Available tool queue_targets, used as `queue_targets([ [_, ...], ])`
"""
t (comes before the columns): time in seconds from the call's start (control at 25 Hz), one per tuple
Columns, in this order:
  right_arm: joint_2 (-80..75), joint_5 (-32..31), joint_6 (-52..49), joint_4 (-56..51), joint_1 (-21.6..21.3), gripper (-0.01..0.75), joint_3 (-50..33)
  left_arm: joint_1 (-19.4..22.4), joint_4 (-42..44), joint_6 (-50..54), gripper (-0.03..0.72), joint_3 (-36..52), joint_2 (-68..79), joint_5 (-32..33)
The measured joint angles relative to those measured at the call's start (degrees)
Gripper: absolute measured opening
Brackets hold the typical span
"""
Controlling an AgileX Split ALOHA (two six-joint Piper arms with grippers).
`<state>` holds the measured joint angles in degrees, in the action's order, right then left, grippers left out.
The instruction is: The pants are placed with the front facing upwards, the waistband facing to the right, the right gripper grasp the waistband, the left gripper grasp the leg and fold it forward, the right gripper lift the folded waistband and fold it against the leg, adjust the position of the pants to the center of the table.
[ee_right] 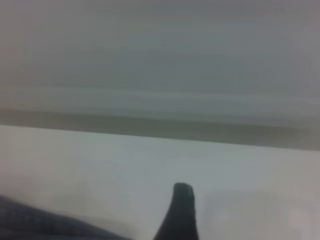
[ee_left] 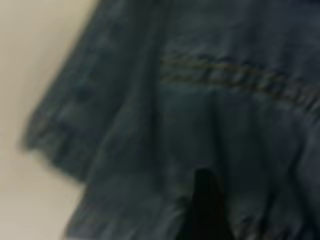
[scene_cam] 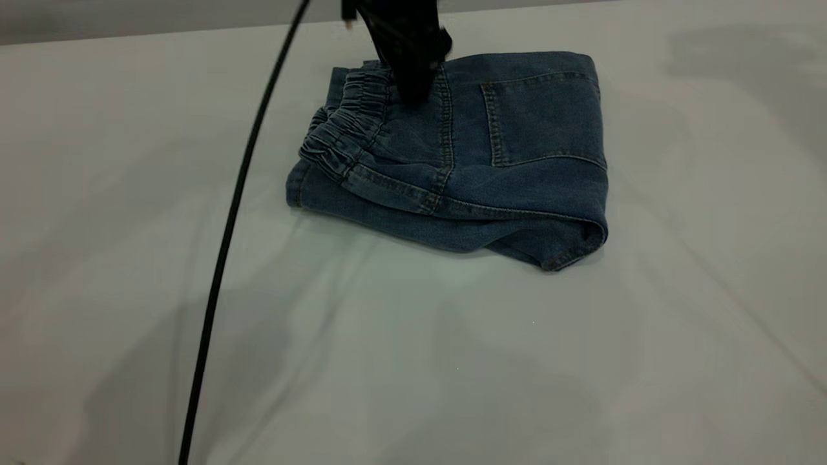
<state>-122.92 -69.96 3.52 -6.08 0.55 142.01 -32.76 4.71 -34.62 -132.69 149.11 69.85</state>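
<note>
A black cable (scene_cam: 226, 239) is crossing the foreground. Beyond it, the left gripper (scene_cam: 413, 77) is pressing down on the folded pants (scene_cam: 465, 155) beside the waistband (scene_cam: 345, 126); whether it is gripping, I cannot tell. The blue denim bundle is lying lengthwise across the table (scene_cam: 413, 361), waistband pointing left, back pocket up. The right wrist view alone is showing the right gripper (ee_right: 181, 212) raised over bare table, its grip unreadable.
</note>
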Motion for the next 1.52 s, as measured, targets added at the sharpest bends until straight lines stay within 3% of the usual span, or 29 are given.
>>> queue_targets([
  [0.48,0.0,0.0,0.0,-0.3,0.0,0.583,0.0,0.0,-0.1,1.0,0.494,-0.1,5.0,-0.4],
  [1.16,0.0,0.0,0.0,-0.1,0.0,0.583,0.0,-0.4,3.0,35.7,0.494,-0.1,5.5,0.3],
  [1.52,0.3,0.0,0.0,0.2,0.0,0.583,0.0,-1.1,2.3,33.7,0.494,0.1,1.8,0.4],
])
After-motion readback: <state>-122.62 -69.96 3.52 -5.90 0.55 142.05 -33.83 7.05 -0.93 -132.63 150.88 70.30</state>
